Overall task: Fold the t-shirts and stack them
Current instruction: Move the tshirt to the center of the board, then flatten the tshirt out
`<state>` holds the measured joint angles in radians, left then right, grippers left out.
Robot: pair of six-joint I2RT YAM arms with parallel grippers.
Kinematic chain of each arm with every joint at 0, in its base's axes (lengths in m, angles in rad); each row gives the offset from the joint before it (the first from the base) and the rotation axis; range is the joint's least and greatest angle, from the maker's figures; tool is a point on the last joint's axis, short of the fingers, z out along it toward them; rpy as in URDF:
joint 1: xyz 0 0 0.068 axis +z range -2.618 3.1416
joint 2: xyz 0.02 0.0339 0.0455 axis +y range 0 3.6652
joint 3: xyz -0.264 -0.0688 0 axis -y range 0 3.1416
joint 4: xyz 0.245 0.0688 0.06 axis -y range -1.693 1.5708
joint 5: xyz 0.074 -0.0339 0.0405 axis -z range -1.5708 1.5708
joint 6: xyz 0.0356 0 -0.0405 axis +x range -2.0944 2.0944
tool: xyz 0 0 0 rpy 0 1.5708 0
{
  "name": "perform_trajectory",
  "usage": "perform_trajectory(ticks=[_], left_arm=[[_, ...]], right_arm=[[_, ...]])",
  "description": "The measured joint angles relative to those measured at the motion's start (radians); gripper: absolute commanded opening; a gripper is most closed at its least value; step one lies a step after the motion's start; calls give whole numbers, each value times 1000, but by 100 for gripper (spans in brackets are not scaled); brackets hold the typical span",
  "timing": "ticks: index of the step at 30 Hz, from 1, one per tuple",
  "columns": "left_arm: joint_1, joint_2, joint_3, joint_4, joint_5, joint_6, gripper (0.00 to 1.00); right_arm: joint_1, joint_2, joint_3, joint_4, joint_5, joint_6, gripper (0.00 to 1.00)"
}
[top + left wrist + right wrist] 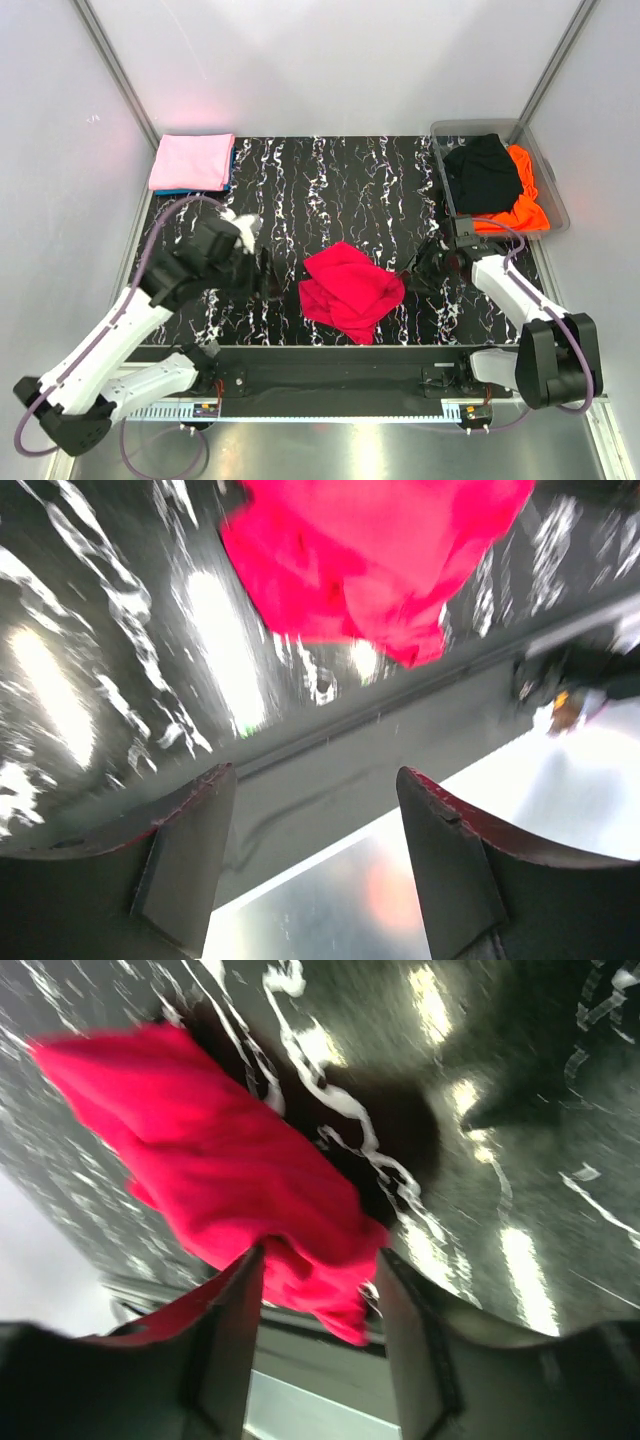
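Note:
The crimson-red t-shirt (350,290) lies crumpled on the black marbled table (340,180), near its front edge. My left gripper (264,274) hovers just left of it, open and empty. In the left wrist view (315,810) the shirt (370,560) lies beyond the fingertips. My right gripper (420,270) is just right of the shirt, open. In the right wrist view (320,1290) the shirt's edge (220,1170) shows past and between the fingertips, not clamped. A folded light pink t-shirt (192,160) rests on a blue one (190,191) at the back left.
A clear plastic bin (552,195) at the back right holds a black t-shirt (483,172) and a bright orange one (525,208). White walls enclose the table. A metal rail (330,365) runs along the front edge between the arm bases.

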<state>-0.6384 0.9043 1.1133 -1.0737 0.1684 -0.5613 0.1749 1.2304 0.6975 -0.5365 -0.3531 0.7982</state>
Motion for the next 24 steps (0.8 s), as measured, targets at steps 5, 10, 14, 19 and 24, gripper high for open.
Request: perform_trajectory(ticks=[5, 10, 14, 19, 24], left_arm=[[-110, 48, -127, 102, 32, -68, 66], [-133, 167, -232, 274, 66, -103, 64], [-134, 300, -243, 338, 66, -91, 64], [-118, 430, -242, 398, 57, -63, 60], [-32, 545, -243, 434, 67, -56, 60]], right_arm=[[0, -53, 46, -149, 8, -151, 61], [2, -187, 65, -226, 8, -185, 59], [77, -208, 67, -225, 2, -157, 54], [236, -162, 67, -220, 2, -130, 54], [431, -101, 10, -138, 2, -55, 58]])
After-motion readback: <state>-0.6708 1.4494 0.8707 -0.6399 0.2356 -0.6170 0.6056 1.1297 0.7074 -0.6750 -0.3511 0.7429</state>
